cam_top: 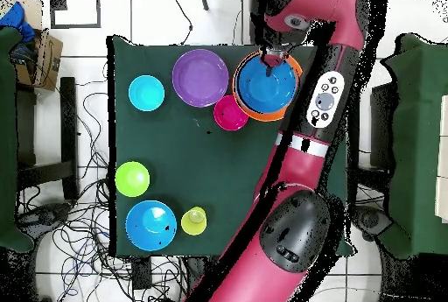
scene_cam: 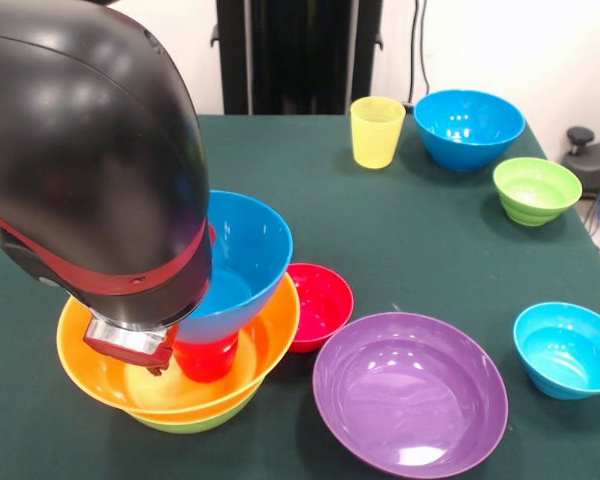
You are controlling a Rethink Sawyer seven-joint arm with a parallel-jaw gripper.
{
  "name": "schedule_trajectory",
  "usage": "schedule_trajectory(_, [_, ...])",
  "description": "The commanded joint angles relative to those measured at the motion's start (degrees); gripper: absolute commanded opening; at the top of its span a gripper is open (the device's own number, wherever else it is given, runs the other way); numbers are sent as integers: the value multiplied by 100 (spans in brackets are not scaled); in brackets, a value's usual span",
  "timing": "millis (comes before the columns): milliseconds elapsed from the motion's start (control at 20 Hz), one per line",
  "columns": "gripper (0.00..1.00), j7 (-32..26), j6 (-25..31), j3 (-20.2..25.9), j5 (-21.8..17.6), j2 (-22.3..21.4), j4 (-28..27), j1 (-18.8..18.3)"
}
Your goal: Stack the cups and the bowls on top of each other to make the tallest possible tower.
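The tower stands at the front left: a large orange bowl [scene_cam: 100, 370] nested in a lime-green bowl [scene_cam: 195, 422], with a red cup [scene_cam: 207, 360] in it. A medium blue bowl [scene_cam: 242, 262] sits tilted on the red cup. My gripper [scene_cam: 145, 352] is low over the orange bowl's left side, beside the blue bowl, mostly hidden under the black arm head. In the overhead view the gripper [cam_top: 276, 53] is at the rim of the blue bowl [cam_top: 265, 84], inside the orange bowl [cam_top: 262, 117]. The yellow cup [scene_cam: 377, 130] stands at the back.
A small red bowl [scene_cam: 323, 305] touches the tower's right side. A large purple bowl [scene_cam: 410, 392] is next to it. A small blue bowl [scene_cam: 568, 348] is at the right edge. A ribbed green bowl [scene_cam: 536, 188] and another medium blue bowl [scene_cam: 468, 125] are at the back right.
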Motion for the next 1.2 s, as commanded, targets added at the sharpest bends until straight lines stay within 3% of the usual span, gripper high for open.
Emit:
schedule_trajectory(50, [100, 202, 570, -311, -215, 62, 61, -53])
schedule_trajectory(750, [100, 219, 722, -809, 102, -189, 346, -149])
schedule_trajectory(1200, [100, -205, 1329, -539, -477, -503, 108, -23])
